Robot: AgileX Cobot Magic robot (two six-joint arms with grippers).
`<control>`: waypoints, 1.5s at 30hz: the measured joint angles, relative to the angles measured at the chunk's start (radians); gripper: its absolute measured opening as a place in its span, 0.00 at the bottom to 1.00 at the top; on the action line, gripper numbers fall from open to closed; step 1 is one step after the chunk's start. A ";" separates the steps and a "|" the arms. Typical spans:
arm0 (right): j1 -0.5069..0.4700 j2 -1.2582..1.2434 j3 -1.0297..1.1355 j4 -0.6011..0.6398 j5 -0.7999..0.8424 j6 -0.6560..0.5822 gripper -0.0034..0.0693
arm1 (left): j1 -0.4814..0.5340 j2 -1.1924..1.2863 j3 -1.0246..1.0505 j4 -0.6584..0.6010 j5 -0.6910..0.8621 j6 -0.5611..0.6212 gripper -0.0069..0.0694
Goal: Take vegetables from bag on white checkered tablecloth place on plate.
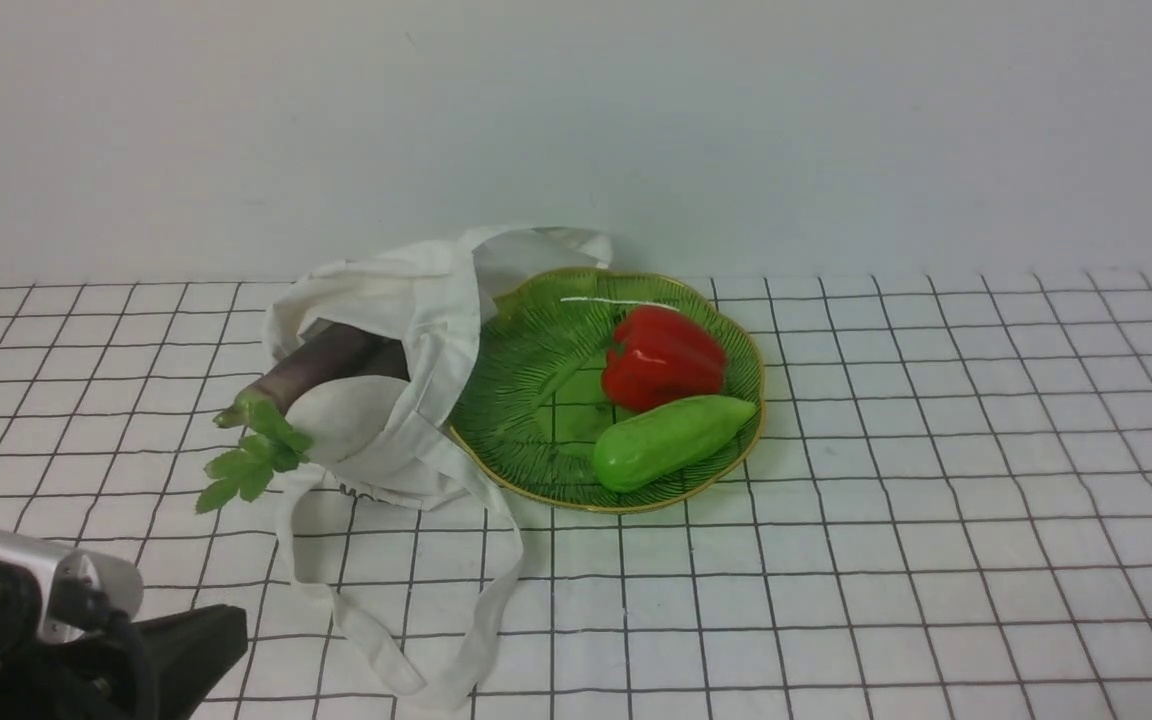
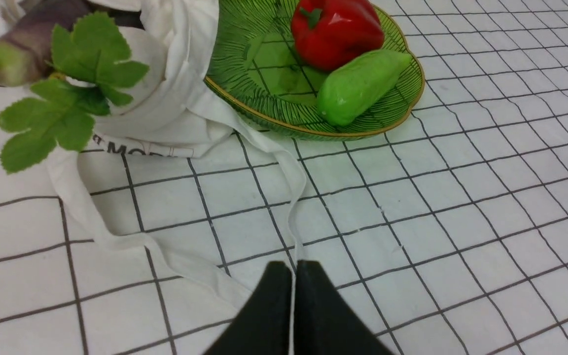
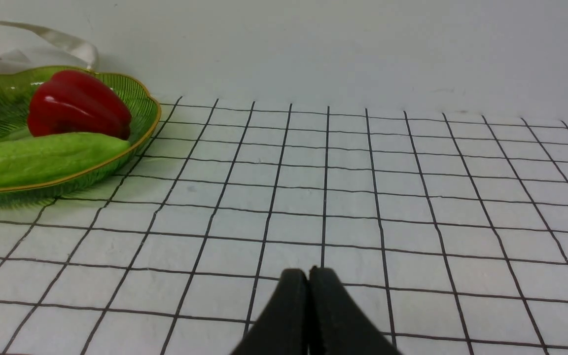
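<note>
Front view: white cloth bag (image 1: 406, 330) lies left of centre on the white checkered tablecloth (image 1: 936, 520), its mouth facing near-left, its right edge overlapping the green plate (image 1: 526, 350). A purple eggplant (image 1: 321, 365) and a white radish with green leaves (image 1: 251, 455) protrude from the bag. On the plate lie a red bell pepper (image 1: 661, 355) and, touching it on the near side, a green cucumber (image 1: 671, 440).

Left wrist view alone shows printed lettering on the bag's near edge and one strap (image 2: 291, 197) running to the left tool (image 2: 293, 268), fingers together, with the strap's edge at the seam; whether it is pinched cannot be told.

Right wrist view alone shows the right tool (image 3: 308, 276), closed and empty, low over bare cloth well right of the plate.

Only the left arm's housing (image 1: 36, 590) and fingers show at the front view's near-left corner.
</note>
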 joint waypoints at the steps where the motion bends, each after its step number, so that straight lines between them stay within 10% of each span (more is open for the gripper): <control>1: 0.000 0.000 0.000 0.000 0.000 0.000 0.03 | 0.000 -0.001 0.000 0.006 0.000 0.000 0.08; 9: 0.000 0.000 0.000 0.000 0.000 0.000 0.03 | 0.046 -0.136 0.063 0.192 -0.004 0.012 0.08; 20: 0.000 0.000 0.000 0.000 0.000 0.000 0.03 | 0.352 -0.489 0.312 0.265 0.000 -0.020 0.08; 45: 0.000 0.000 0.000 0.000 0.000 0.000 0.03 | 0.369 -0.600 0.332 0.264 0.090 -0.020 0.08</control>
